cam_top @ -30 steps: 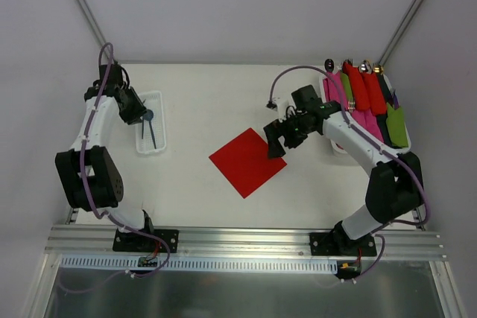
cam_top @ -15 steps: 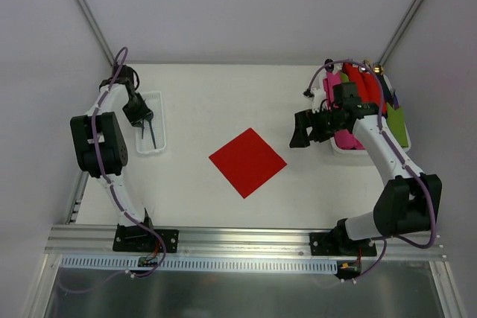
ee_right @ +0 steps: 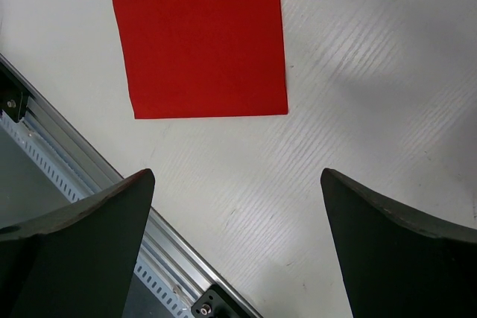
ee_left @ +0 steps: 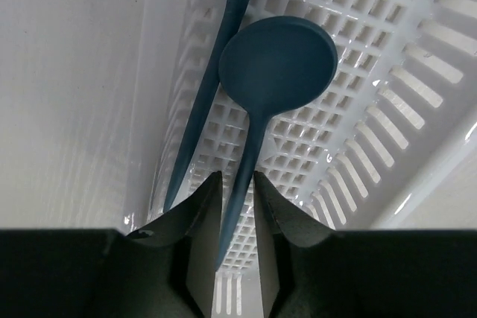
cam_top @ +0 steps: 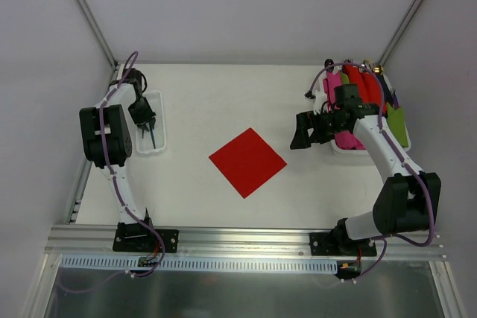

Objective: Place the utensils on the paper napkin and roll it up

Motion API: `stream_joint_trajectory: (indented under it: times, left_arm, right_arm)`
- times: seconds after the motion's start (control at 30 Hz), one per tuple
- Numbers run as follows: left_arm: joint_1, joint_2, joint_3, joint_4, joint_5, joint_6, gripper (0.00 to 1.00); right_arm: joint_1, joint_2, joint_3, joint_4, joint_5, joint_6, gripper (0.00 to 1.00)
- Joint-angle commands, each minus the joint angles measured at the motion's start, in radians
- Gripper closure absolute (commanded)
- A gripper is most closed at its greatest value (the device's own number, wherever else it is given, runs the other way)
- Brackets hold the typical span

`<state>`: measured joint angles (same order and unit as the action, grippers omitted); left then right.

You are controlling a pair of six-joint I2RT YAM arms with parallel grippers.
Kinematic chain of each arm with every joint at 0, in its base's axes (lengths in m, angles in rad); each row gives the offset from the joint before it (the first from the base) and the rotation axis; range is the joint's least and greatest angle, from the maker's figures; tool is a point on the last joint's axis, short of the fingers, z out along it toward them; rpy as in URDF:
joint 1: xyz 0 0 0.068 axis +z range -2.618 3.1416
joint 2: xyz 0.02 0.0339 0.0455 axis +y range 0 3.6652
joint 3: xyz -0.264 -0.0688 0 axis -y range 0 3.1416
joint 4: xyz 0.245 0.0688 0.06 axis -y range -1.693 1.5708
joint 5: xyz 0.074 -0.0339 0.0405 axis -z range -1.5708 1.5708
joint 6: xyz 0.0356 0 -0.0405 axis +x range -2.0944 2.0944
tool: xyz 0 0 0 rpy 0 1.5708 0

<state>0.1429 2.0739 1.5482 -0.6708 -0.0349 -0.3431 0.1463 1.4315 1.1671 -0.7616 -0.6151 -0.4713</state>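
Note:
The red paper napkin point(cam_top: 247, 161) lies flat mid-table as a diamond; its near edge also shows in the right wrist view point(ee_right: 197, 35). A blue spoon point(ee_left: 276, 61) and a second blue utensil point(ee_left: 212, 72) lie in a white slotted basket point(ee_left: 387, 50) at the far left point(cam_top: 155, 148). My left gripper point(cam_top: 147, 121) reaches down into the basket; in the left wrist view it point(ee_left: 237, 176) has its jaws narrowly open and closing around the spoon's handle. My right gripper point(cam_top: 300, 130) hovers wide open and empty right of the napkin point(ee_right: 237, 176).
A white tray point(cam_top: 339, 148) at the far right holds several rolled red, pink and green bundles point(cam_top: 365, 98). The metal rail point(ee_right: 89, 176) runs along the table's near edge. Side walls stand close to both the basket and the tray.
My right gripper pulled back from the napkin's right corner toward the tray and now holds still. My left arm folded in and its gripper went down into the basket onto the spoon handle.

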Motion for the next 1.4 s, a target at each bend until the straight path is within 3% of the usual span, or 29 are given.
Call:
stream_joint_trajectory:
  times: [0.0, 0.2, 0.47, 0.57, 0.7, 0.83, 0.97, 1.2, 1.37]
  left_arm:
    - [-0.009, 0.021, 0.020, -0.006, -0.026, 0.029, 0.78]
    - [-0.022, -0.065, 0.009, -0.004, -0.062, 0.032, 1.00]
    - [-0.179, -0.349, 0.084, -0.047, -0.154, 0.144, 1.00]
    - [-0.238, -0.406, 0.151, -0.108, -0.017, 0.187, 1.00]
    - [-0.390, -0.443, 0.132, -0.139, 0.058, 0.138, 1.00]
    - [-0.602, -0.417, 0.052, -0.113, 0.072, -0.011, 1.00]
    - [-0.741, -0.361, -0.014, -0.010, 0.079, -0.123, 1.00]
    - [-0.867, -0.181, 0.022, 0.034, 0.064, -0.261, 1.00]
    - [-0.898, -0.094, 0.056, 0.037, 0.050, -0.341, 1.00]
  right_arm:
    - [-0.014, -0.002, 0.000, -0.010, -0.032, 0.005, 0.01]
    - [-0.020, -0.029, 0.002, -0.012, -0.037, 0.003, 0.01]
    - [-0.033, -0.072, 0.043, -0.073, -0.044, -0.026, 0.01]
    - [-0.051, -0.091, 0.055, -0.120, -0.052, -0.061, 0.01]
    - [-0.080, -0.103, 0.066, -0.163, -0.049, -0.069, 0.01]
    - [-0.123, -0.101, 0.077, -0.188, -0.098, -0.041, 0.01]
    - [-0.164, -0.118, 0.083, -0.189, -0.117, -0.029, 0.01]
    - [-0.200, -0.118, 0.080, -0.188, -0.132, -0.016, 0.01]
    - [-0.202, -0.121, 0.071, -0.188, -0.129, -0.018, 0.01]
